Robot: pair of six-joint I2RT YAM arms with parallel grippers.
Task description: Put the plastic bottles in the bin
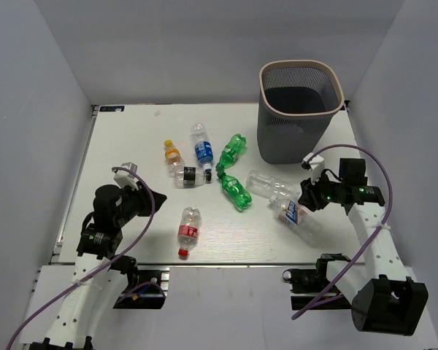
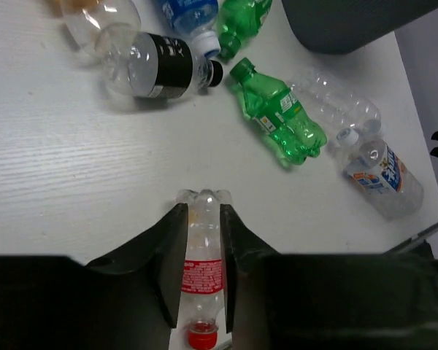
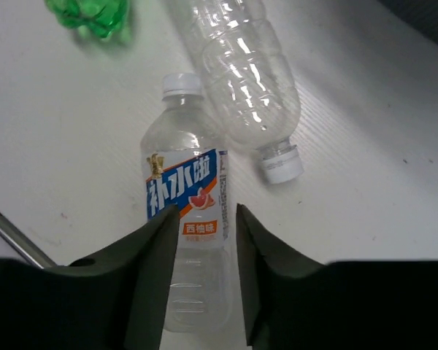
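Bottles here look empty, so expect them light, thin-walled, slick and ready to roll; grip each across the labelled mid-body. Your left gripper [image 2: 201, 210], jaws slightly apart, hangs over the red-labelled bottle [image 2: 201, 277] lying lengthwise beneath the gap. Your right gripper [image 3: 206, 213], jaws spread, frames the blue-labelled bottle [image 3: 186, 193] below; the bin [image 1: 292, 135] stands ahead of it.

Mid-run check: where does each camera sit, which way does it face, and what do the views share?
Top external: above and behind the bases, looking down on the table and the bin; left arm and right arm show.
Left wrist: on the left arm, looking down past the open left gripper at the red-label bottle.
Right wrist: on the right arm, looking down past the open right gripper at the blue-and-orange-label bottle.
Shared: all three show the blue-and-orange-label bottle.
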